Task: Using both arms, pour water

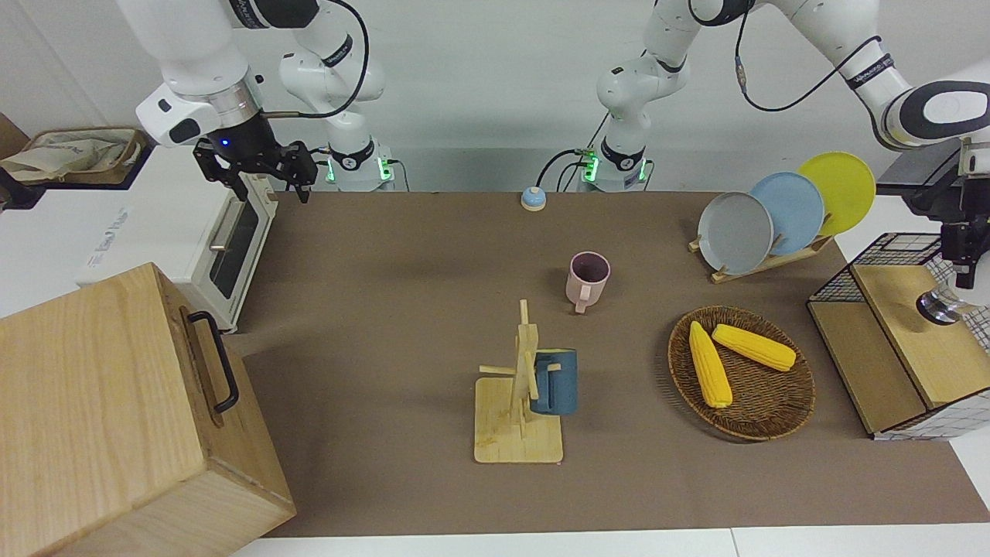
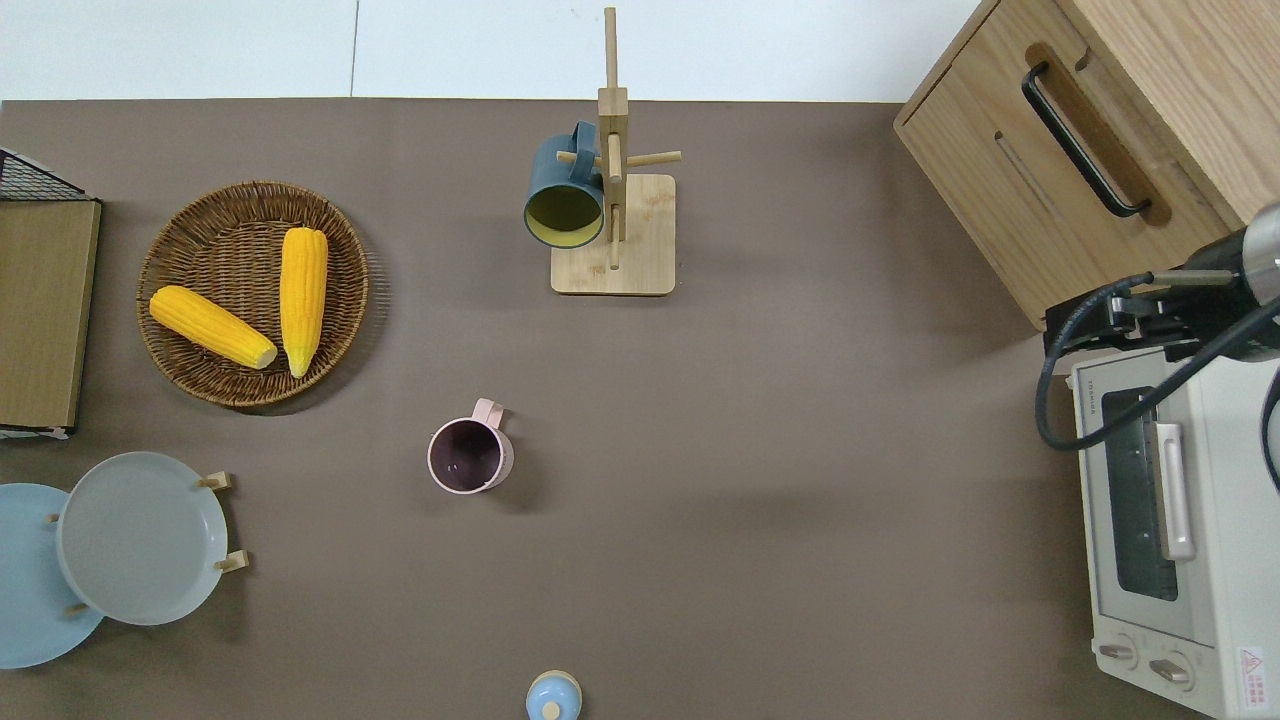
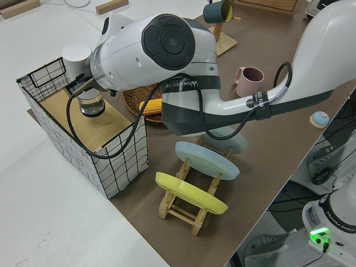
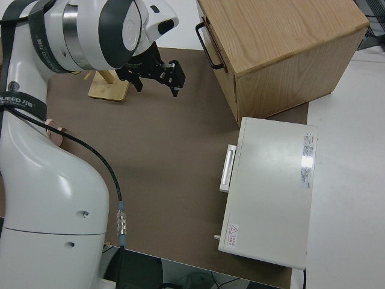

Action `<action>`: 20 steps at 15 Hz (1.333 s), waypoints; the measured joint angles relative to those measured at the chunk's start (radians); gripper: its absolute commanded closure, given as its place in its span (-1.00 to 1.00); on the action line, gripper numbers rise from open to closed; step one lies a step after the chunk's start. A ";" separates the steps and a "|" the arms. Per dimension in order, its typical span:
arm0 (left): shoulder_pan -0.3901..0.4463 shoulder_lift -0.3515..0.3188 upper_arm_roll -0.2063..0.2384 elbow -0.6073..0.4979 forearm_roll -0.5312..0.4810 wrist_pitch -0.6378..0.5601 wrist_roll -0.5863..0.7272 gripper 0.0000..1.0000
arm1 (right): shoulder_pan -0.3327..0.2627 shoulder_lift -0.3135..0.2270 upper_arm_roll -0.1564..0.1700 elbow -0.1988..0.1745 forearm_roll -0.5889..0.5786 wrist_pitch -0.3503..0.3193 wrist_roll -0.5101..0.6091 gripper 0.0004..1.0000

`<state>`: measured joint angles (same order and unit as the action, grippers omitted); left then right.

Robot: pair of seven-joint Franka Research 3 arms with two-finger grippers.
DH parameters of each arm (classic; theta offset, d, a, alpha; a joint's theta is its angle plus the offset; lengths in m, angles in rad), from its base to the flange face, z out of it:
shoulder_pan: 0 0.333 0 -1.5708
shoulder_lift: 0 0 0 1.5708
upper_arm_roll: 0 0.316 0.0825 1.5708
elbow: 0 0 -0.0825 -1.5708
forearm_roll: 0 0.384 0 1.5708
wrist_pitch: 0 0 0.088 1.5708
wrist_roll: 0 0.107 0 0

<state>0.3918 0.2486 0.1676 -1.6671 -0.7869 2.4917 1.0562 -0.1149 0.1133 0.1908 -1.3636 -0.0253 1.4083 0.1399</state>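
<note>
My left gripper (image 1: 959, 278) is over the wire-sided wooden shelf (image 1: 889, 363) at the left arm's end of the table. It is shut on a white cylinder with a clear lower end (image 1: 938, 307), whose base is at or just above the upper shelf board. In the left side view the arm hides the fingers and only the cylinder (image 3: 90, 104) shows. The left gripper is out of the overhead view. A pink mug (image 1: 588, 278) stands upright mid-table and also shows from overhead (image 2: 470, 455). My right arm is parked, its gripper (image 1: 263, 182) open.
A dark blue mug (image 1: 554, 381) hangs on a wooden mug tree (image 1: 518, 433). A wicker basket (image 1: 762, 418) holds two corn cobs. A plate rack (image 1: 773, 259) holds three plates. A toaster oven (image 1: 232, 240), a wooden box (image 1: 116, 418) and a small blue bell (image 1: 532, 199) stand about.
</note>
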 measured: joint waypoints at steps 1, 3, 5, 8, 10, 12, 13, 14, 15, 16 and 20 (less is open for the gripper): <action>0.000 0.005 0.000 0.000 -0.004 0.000 0.008 1.00 | 0.000 0.000 0.000 0.000 0.000 0.000 0.000 -0.98; 0.001 0.012 0.000 0.000 -0.007 0.000 0.020 1.00 | 0.000 0.000 0.000 0.000 0.000 0.000 0.000 -0.98; 0.003 0.019 0.000 0.000 -0.011 0.004 0.040 0.99 | 0.000 0.000 0.000 0.000 0.000 0.000 0.000 -0.98; 0.019 0.033 -0.001 0.000 -0.018 0.024 0.059 0.98 | 0.000 0.000 0.000 0.000 0.000 0.000 0.000 -0.98; 0.027 0.041 -0.001 0.000 -0.018 0.025 0.063 0.98 | 0.000 0.000 0.000 0.000 0.000 0.000 0.000 -0.98; 0.029 0.048 -0.002 0.000 -0.024 0.026 0.063 0.98 | 0.000 0.000 0.000 0.000 0.000 0.000 0.000 -0.98; 0.029 0.053 -0.002 0.000 -0.035 0.026 0.063 0.97 | 0.000 0.000 0.000 0.000 0.000 0.000 0.000 -0.98; 0.029 0.056 -0.003 0.000 -0.049 0.027 0.064 0.95 | 0.000 0.000 0.000 0.000 0.000 0.000 0.000 -0.98; 0.029 0.057 -0.003 0.001 -0.058 0.028 0.065 0.92 | 0.000 0.000 0.000 0.000 0.000 0.000 0.000 -0.98; 0.030 0.058 -0.003 0.001 -0.063 0.029 0.065 0.80 | 0.000 0.000 0.000 0.000 0.000 0.000 0.000 -0.98; 0.031 0.058 -0.003 0.001 -0.066 0.029 0.065 -1.00 | 0.000 0.000 0.000 0.000 0.000 0.000 0.000 -0.98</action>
<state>0.4225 0.3070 0.1645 -1.6664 -0.8533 2.5202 1.1211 -0.1149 0.1133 0.1908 -1.3636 -0.0253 1.4083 0.1399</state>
